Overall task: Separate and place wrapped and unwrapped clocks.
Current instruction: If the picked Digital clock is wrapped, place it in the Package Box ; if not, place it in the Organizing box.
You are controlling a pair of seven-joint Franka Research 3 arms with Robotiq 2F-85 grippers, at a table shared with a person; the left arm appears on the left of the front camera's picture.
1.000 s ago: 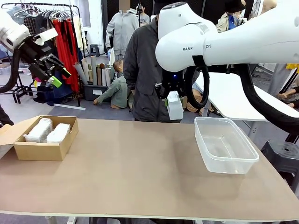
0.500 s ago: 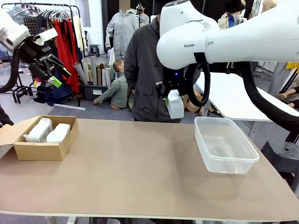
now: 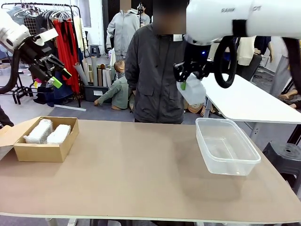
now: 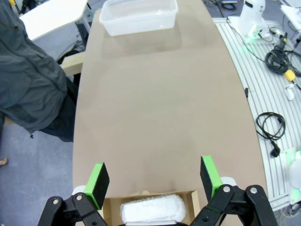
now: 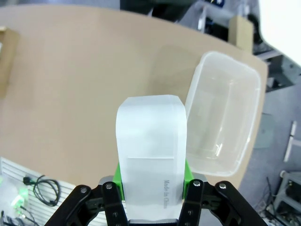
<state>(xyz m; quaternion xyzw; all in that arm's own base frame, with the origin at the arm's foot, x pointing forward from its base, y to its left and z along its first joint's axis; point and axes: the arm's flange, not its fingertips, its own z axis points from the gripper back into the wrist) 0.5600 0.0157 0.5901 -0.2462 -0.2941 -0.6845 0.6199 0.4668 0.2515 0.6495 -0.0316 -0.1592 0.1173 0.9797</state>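
Observation:
High over the table's far side, my right gripper [image 3: 187, 79] is shut on the bare, smooth white clock [image 3: 193, 92], just left of and above the clear tub [image 3: 227, 147]. In the right wrist view the clock [image 5: 151, 150] stands between the green pads of that gripper [image 5: 151, 180], with the tub [image 5: 225, 113] below to the right. Two wrapped clocks [image 3: 39, 131] [image 3: 59, 134] lie in the cardboard box [image 3: 42, 151] at the left. My left gripper [image 3: 52, 71] hangs open high above the box. One wrapped clock [image 4: 153, 207] shows beneath that gripper [image 4: 154, 176].
A person in a dark grey jacket [image 3: 153, 70] stands at the far edge, behind the table's middle. The brown tabletop [image 3: 136, 174] lies bare between box and tub. A white table [image 3: 244, 101] stands behind on the right.
My right arm has swung right and slightly up with the bare clock, toward the space above the tub. The left arm has not moved.

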